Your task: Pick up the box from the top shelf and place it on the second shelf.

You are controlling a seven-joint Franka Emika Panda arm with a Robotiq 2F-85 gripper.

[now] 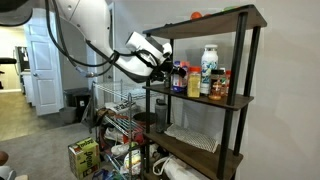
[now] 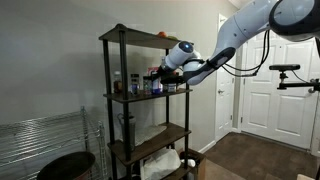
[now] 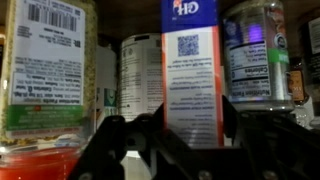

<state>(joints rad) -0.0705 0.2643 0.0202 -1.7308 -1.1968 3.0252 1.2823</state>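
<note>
Cardboard, blue across the top with white letters, the box [image 3: 192,70] fills the middle of the wrist view. It stands upright. Below the blue band is a white panel with a square code and lines of small print, and an orange-red strip runs down its edges. The gripper [image 3: 172,135] comes in from the side and slightly above the box, one dark finger on each side, pressed against its sides and clamped on it.

Left of the box stands a large jar [image 3: 45,70] with a barcode and a white label banded in green. Yellowish, grainy contents show around the label, and something red shows at its foot. Behind the box, to its left, a white container [image 3: 140,75] shows a table of print. Right of the box is a clear jar [image 3: 255,55] with a bluish label, and I cannot tell what is inside.

In an exterior view the second shelf [image 1: 200,101] runs just under the box, which sits among those jars at that level. Whether the box rests on the board cannot be told. A tall white bottle [image 1: 208,68] stands on the far side of the box from the arm. The top shelf [image 1: 215,20] lies above the box, with a small orange-red thing [image 1: 197,15] on it.
</note>
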